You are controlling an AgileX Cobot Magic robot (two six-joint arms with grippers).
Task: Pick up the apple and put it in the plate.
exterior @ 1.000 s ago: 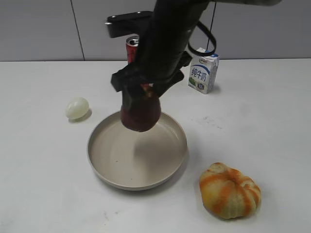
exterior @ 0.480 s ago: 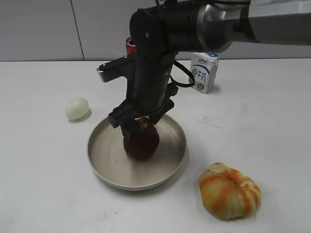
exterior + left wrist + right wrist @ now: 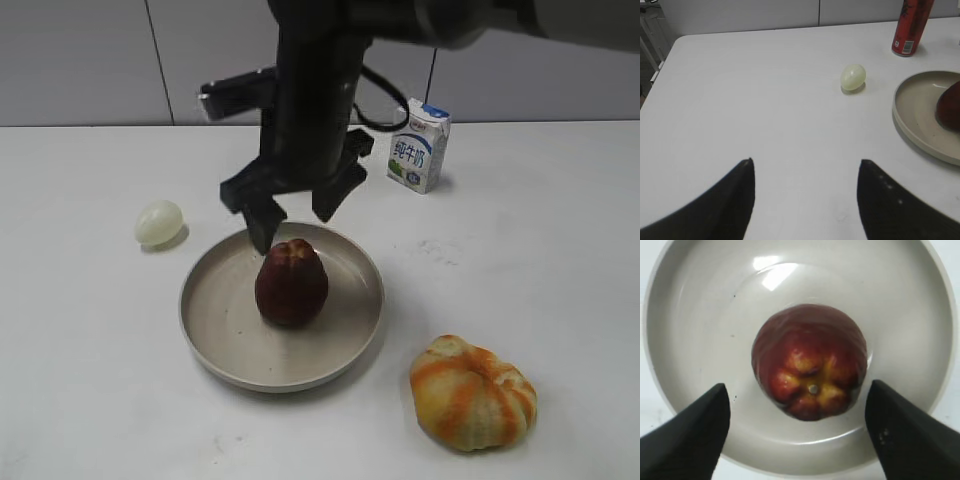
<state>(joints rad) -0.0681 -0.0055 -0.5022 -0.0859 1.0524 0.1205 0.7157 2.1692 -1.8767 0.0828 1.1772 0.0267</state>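
**Apple in the plate, claw off it**

With the plate as landmark: to its left, well apart on the table, the left claw hangs over bare white surface, its two dark tips spread wide with nothing between them and nothing touching them. Between that claw and the plate lies a pale egg, near the plate's far-left rim. A red can stands beyond the plate.

In the plate itself, the apple stands upright at about the middle, lobed top up, resting on the dish floor. As judged from how things lie, the task's main step is done: the fruit is in the dish and no claw holds it. What seems left is only for the arm to clear away.

Above the plate's far side, the right claw hovers with its tips wide apart, one to each side of the apple's top and clear of it. The right wrist view bears this out: both dark tips flank the apple with plain gaps of dish showing between tip and fruit.

To the plate's right, a milk carton stands at the back and a pumpkin lies at the front, both apart from the dish.
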